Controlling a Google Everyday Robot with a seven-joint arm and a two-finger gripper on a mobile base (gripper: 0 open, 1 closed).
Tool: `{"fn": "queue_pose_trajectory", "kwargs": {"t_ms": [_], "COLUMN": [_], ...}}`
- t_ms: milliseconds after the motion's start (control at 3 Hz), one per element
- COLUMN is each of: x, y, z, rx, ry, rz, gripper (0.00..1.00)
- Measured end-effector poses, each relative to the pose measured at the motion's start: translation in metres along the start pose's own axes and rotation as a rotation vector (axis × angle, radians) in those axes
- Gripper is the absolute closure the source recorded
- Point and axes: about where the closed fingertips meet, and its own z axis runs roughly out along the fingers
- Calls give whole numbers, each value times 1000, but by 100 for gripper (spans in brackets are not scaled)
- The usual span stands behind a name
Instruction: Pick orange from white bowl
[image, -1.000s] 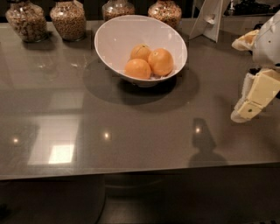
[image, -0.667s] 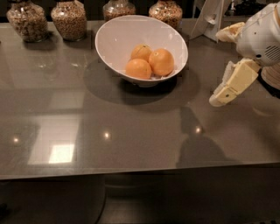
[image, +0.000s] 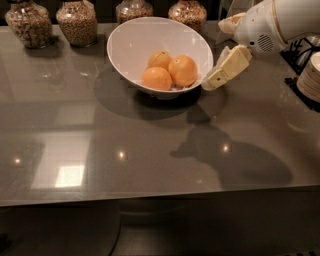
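Three oranges sit in the white bowl (image: 131, 45), bunched at the bottom and touching each other: back orange (image: 160, 58), right orange (image: 183, 70), front orange (image: 156, 78). The bowl stands on the gray table (image: 150, 160), toward the back and a bit right of center, with its rim slanted so the far side is higher.

The gripper (image: 215, 55) is just beside the bowl's right rim, outside it and above the table. Its fingers are spread wide and hold nothing. The lower finger (image: 227, 67) angles down-left and its tip is close to the bowl's outer wall; whether it touches is unclear. The upper finger (image: 230, 23) is above the rim level. The white arm (image: 280, 22) comes in from the top right corner. No orange is touched.

The arm's shadow (image: 230, 155) falls on the table in front of the bowl, to the right. Four glass jars of dry food stand along the back edge: far-left jar (image: 28, 25), second jar (image: 76, 22), third jar (image: 134, 9) behind the bowl, fourth jar (image: 187, 14). A stack of plates (image: 311, 75) is at the right edge, cut off.
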Motion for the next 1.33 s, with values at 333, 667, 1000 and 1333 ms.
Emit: {"fn": "queue_pose_trajectory", "kwargs": {"t_ms": [333, 667, 1000, 1333], "x": [0, 2, 4, 11], "y": [0, -19, -46, -65], "z": [0, 10, 28, 49], "rx": [0, 47, 86, 86], "ry": [0, 5, 19, 45], "rz": [0, -5, -11, -7], "gripper": [0, 0, 0, 3]}}
